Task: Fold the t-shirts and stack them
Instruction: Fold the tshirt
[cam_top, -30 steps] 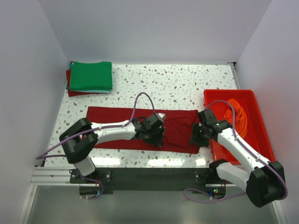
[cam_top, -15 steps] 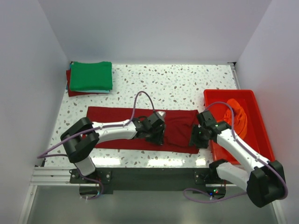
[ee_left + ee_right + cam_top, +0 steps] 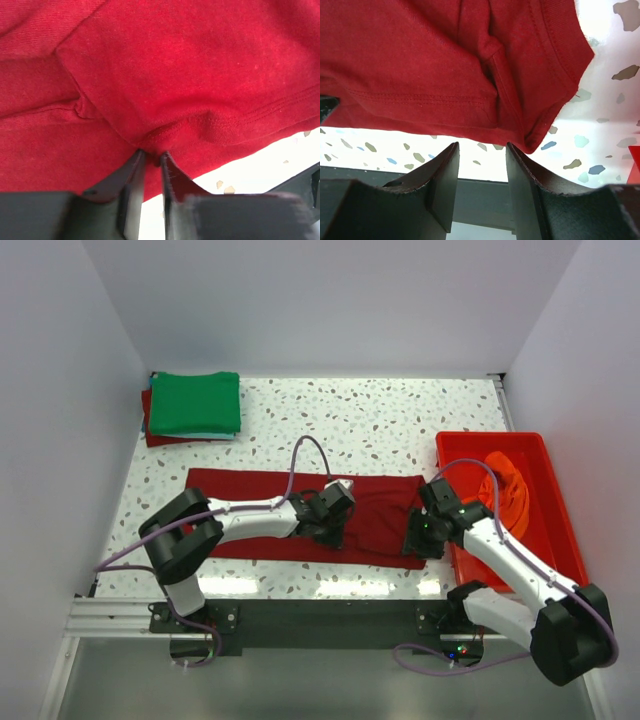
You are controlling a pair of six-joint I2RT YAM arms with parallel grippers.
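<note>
two sets working: left fingers (image 3: 131, 187) pinch the soft, limp dark red shirt (image 3: 175, 75) by its hem; right fingers (image 3: 442, 175) spread, corner just ahead, likely the best hold.

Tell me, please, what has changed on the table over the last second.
The left gripper closed on the near hem of the spread dark red cloth t-shirt, its elbow swinging slightly right. The open right gripper edged slightly nearer at the shirt's right end. The folded bright green t-shirt, the crumpled orange t-shirt and the rigid red plastic tub stayed put.
</note>
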